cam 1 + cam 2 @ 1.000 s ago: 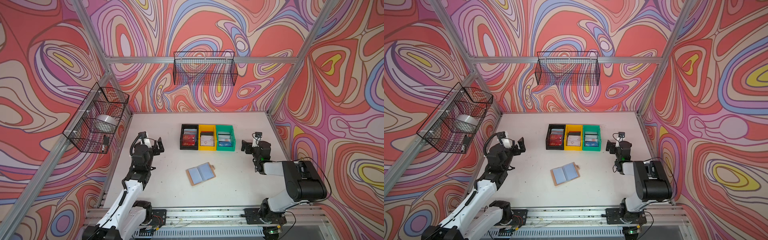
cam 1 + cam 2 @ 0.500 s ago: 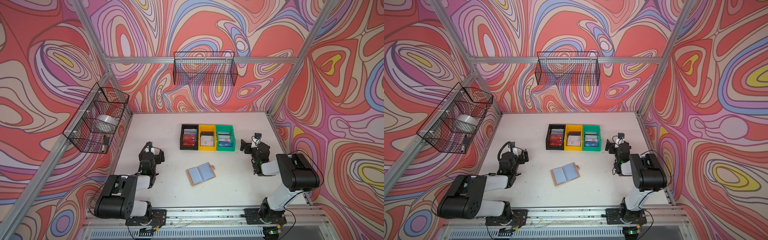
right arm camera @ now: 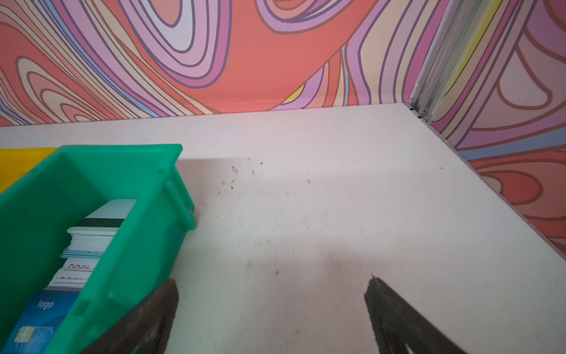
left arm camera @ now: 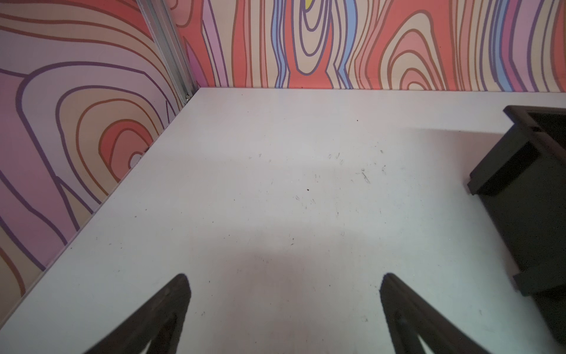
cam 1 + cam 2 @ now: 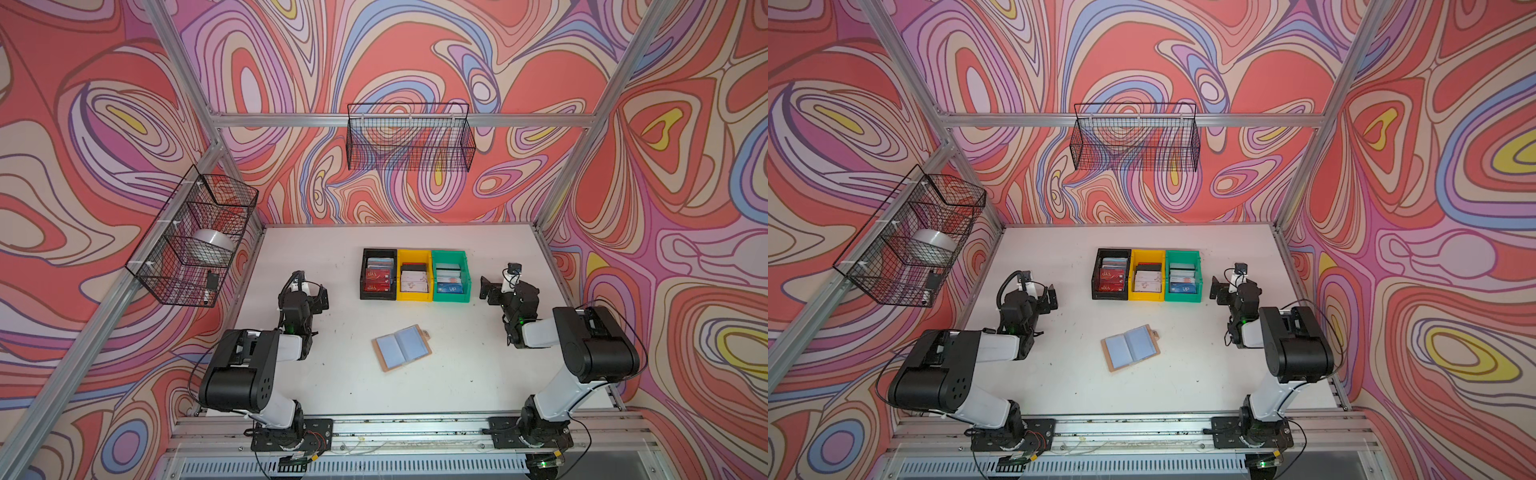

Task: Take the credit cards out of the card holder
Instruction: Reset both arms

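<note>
The tan card holder (image 5: 402, 347) (image 5: 1130, 347) lies open on the white table, its bluish sleeve pages facing up; I cannot tell whether credit cards are in the sleeves. Stacks of credit cards (image 3: 88, 242) sit in the bins behind it. My left gripper (image 5: 308, 293) (image 4: 283, 285) hovers open over bare table, left of the black bin. By the green bin's outer side, my right gripper (image 5: 492, 291) (image 3: 272, 288) is open too. Neither gripper is near the holder, and nothing is between the fingers.
Black (image 5: 365, 274), yellow (image 5: 414, 252) and green (image 5: 467, 274) bins stand in a row at mid-table, each holding cards. The black bin (image 4: 526, 196) is close beside the left gripper, the green bin (image 3: 144, 233) beside the right. Wire baskets (image 5: 409, 137) (image 5: 195, 237) hang on the walls.
The left arm has folded back toward its base, its elbow now near the front rail. The card holder has not moved. Both grippers stayed open.
</note>
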`<control>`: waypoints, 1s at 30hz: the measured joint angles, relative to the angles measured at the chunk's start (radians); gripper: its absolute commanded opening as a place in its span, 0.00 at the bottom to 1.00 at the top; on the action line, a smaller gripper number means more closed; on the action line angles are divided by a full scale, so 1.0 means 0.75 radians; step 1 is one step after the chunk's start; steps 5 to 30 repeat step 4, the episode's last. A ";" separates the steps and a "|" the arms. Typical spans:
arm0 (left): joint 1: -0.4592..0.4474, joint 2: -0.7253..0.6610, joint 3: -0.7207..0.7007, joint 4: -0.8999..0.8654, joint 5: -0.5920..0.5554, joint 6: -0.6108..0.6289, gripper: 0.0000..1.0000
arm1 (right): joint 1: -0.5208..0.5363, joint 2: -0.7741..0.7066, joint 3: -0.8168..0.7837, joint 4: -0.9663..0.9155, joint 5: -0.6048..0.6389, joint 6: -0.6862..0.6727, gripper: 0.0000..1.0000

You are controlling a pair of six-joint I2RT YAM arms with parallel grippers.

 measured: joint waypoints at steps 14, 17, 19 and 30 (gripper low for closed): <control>0.001 0.000 -0.003 -0.010 -0.027 -0.005 1.00 | 0.000 0.000 0.000 -0.001 0.000 -0.001 0.98; 0.001 0.000 -0.003 -0.010 -0.027 -0.005 1.00 | 0.000 0.000 0.000 -0.001 0.000 -0.001 0.98; 0.001 0.000 -0.003 -0.010 -0.027 -0.005 1.00 | 0.000 0.000 0.000 -0.001 0.000 -0.001 0.98; 0.001 0.000 -0.003 -0.010 -0.027 -0.005 1.00 | 0.000 0.000 0.000 -0.001 0.000 -0.001 0.98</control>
